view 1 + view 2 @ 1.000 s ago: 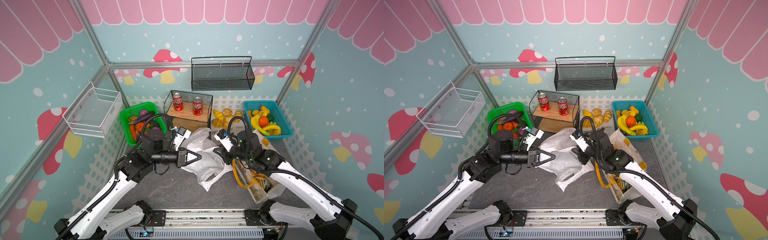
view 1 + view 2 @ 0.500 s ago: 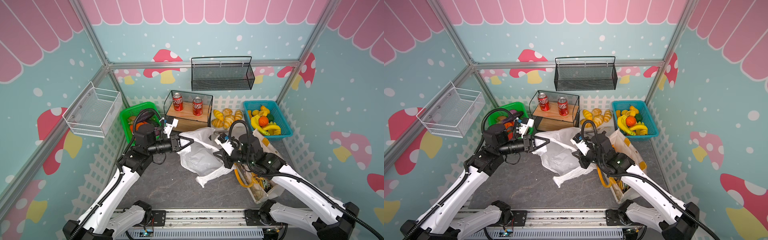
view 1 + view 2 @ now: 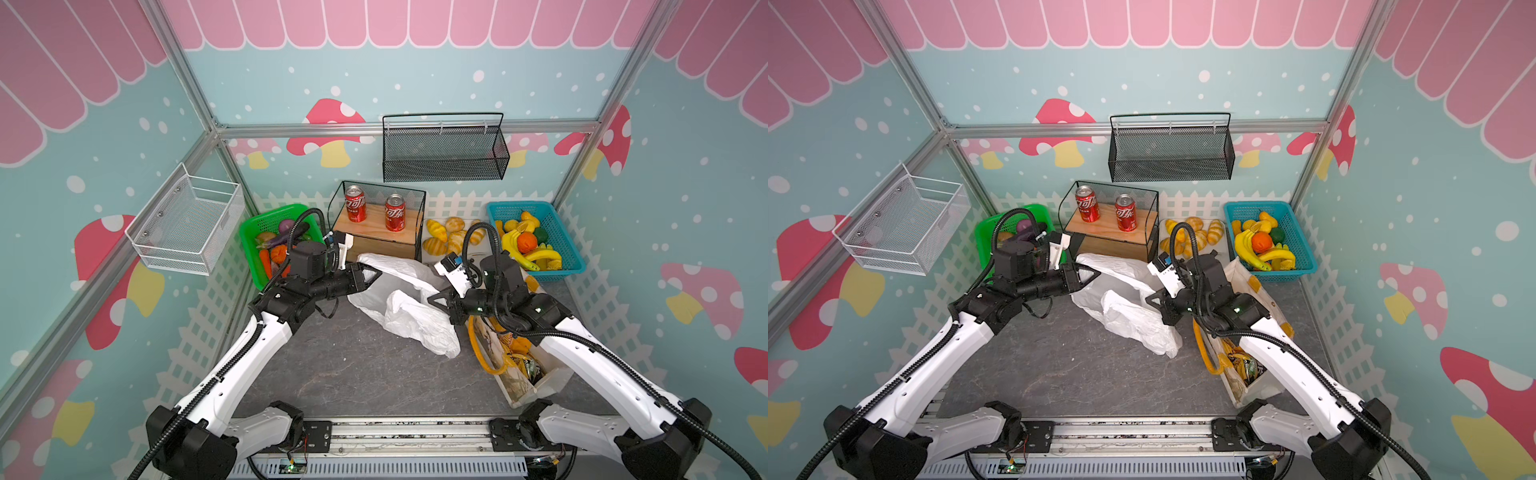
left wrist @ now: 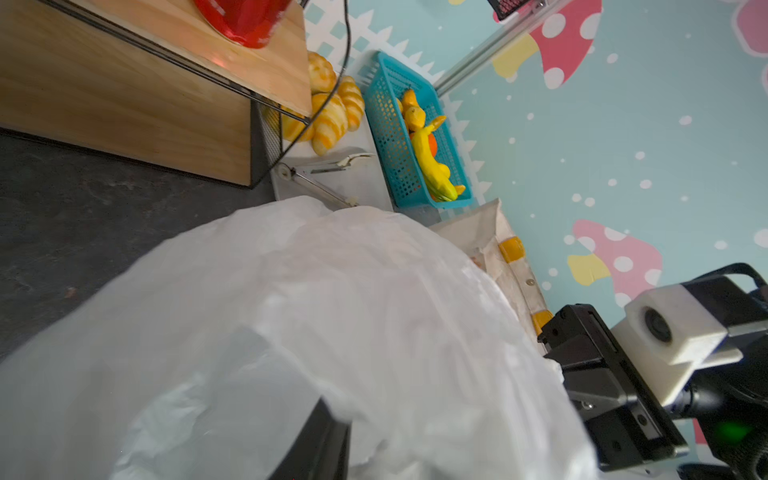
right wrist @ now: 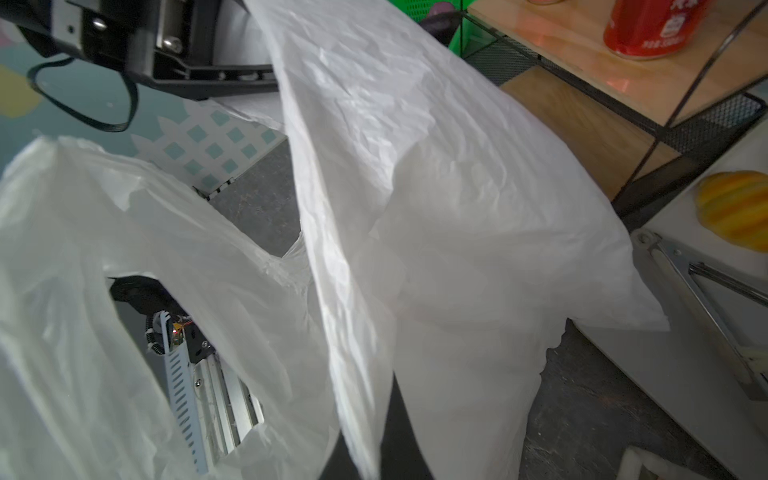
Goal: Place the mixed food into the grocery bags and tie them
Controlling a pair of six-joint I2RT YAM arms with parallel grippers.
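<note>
— Where is the white plastic bag (image 3: 409,316)?

— Just in front of the wooden shelf (image 3: 376,235), the one with two red cans (image 3: 355,203) on top. It hangs crumpled above the dark tabletop (image 3: 353,374). One edge is lifted close to the shelf's front, and the rest trails away from the shelf toward the front right.

— And the two arms?

— The left gripper (image 3: 370,275) is at that lifted edge, just in front of the shelf's middle. Plastic fills most of its wrist view, so it cannot be told whether its jaws stand apart or pinch the bag. The right gripper (image 3: 434,300) is off the shelf's front right corner. Its jaws are closed on a raised fold of the bag, and in its wrist view the sheet runs down to the fingers.

— Where is the food?

— The toy vegetables (image 3: 276,251) lie in the green basket (image 3: 266,218), just left of the shelf. The snack packets (image 3: 525,365) are inside the cream tote (image 3: 555,380). The tote stands open well to the front right of the shelf, under the right arm, with a yellow handle (image 3: 478,349) hanging over its near edge.

— Anything else by the shelf?

— The croissants (image 3: 449,237) are just to its right. A blue basket (image 3: 519,204) of fruit is beyond them, farther right.
</note>
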